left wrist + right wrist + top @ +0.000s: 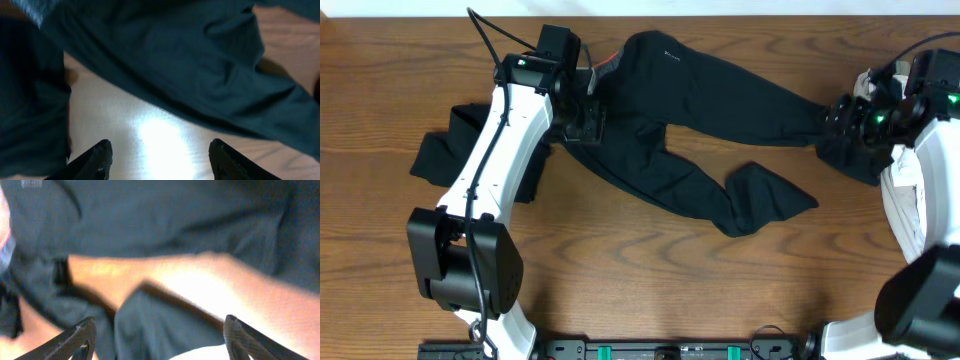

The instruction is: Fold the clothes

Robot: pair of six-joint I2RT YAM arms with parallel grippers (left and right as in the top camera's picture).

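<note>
The dark trousers (700, 110) are laid unfolded on the counter (650, 290). The left hand (160, 152) and right hand (159, 330) are held open and empty. A grasp of waistband (608, 64) and leg end is judged needed next.

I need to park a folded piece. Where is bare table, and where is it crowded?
Widest bare wood: the front strip of the table, between the trousers and the near edge. Also the back-left corner, beyond the dark garment. Crowded: around the left hand at the waistband, and the right hand by the white garment.
</note>
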